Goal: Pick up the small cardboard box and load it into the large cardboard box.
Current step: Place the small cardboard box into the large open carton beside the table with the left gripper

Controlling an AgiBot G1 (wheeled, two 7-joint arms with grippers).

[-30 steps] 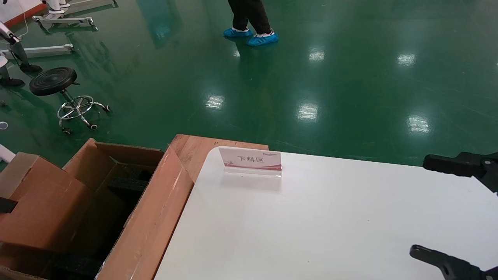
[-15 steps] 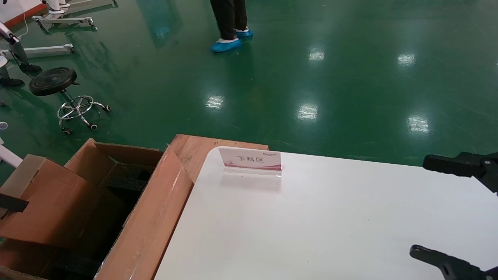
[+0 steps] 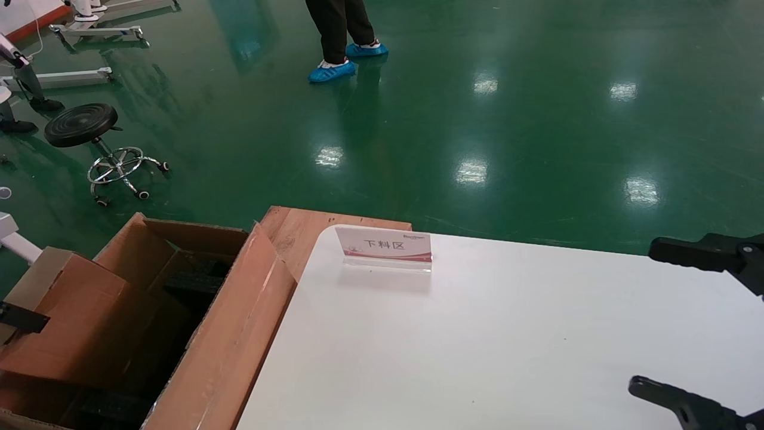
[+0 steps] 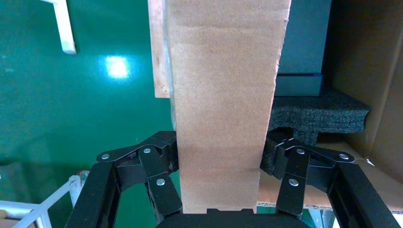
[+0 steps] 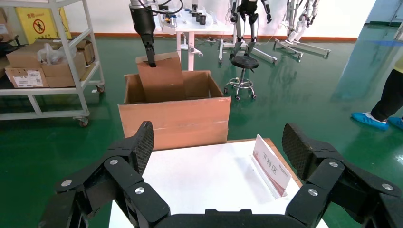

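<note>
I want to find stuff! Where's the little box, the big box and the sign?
small cardboard box (image 4: 223, 95): left wrist view, its broad brown face.
large cardboard box (image 3: 233, 340): head view, its flap beside the table.
sign (image 3: 385, 245): head view, its printed front.

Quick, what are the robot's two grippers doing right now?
Left gripper: closed on the small cardboard box, above the large cardboard box.
Right gripper: open, holding nothing.
</note>
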